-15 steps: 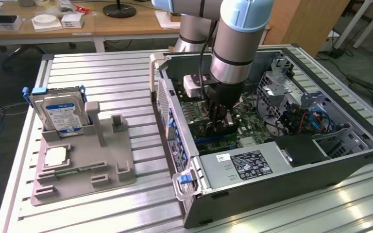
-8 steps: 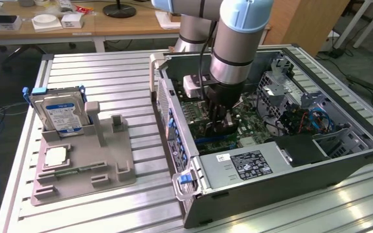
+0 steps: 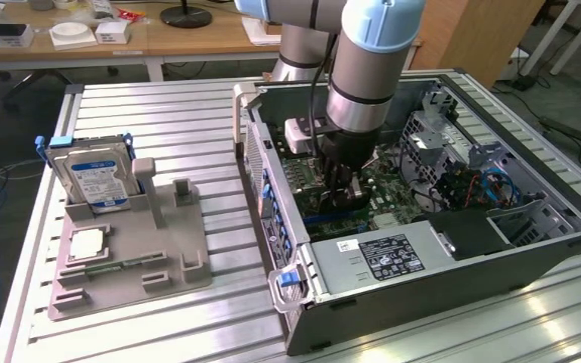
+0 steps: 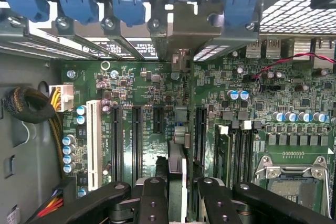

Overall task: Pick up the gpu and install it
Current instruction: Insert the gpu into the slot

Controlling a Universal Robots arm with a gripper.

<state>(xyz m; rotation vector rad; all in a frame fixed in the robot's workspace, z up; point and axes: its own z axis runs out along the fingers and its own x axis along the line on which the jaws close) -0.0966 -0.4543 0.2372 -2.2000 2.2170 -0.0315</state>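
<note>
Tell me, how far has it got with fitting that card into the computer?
Done: the gpu has been picked up and brought inside the open computer case. In hand: the claw grips it edge-on over the motherboard's long slots, bracket toward the rear openings. Left: whether it is fully seated I cannot tell, and the claw has not yet let go.
</note>
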